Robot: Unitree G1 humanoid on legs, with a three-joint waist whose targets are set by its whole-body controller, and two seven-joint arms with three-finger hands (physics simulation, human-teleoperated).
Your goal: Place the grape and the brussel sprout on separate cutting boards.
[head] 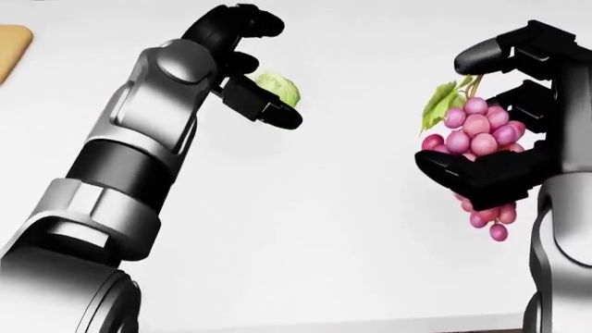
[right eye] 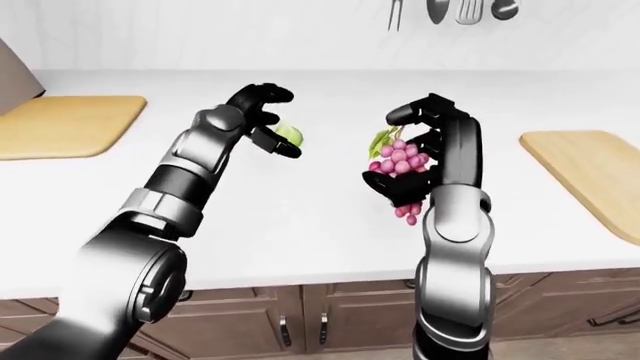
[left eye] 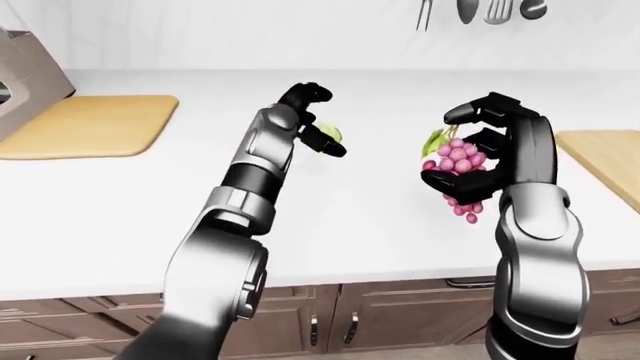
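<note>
My right hand (head: pixel 504 118) is shut on a pink grape bunch (head: pixel 478 142) with a green leaf and holds it above the white counter (left eye: pixel 120 202). My left hand (head: pixel 245 69) is open around a small green brussel sprout (head: pixel 277 87), still lying on the counter. One wooden cutting board (left eye: pixel 95 124) lies at the left of the left-eye view. A second cutting board (right eye: pixel 590 169) lies at the right of the right-eye view. Both hands are between the two boards.
A grey box-like appliance (left eye: pixel 22 79) stands at the far left beside the left board. Utensils (left eye: pixel 480 11) hang on the wall at the top. Brown cabinet doors (left eye: pixel 390 315) run below the counter edge.
</note>
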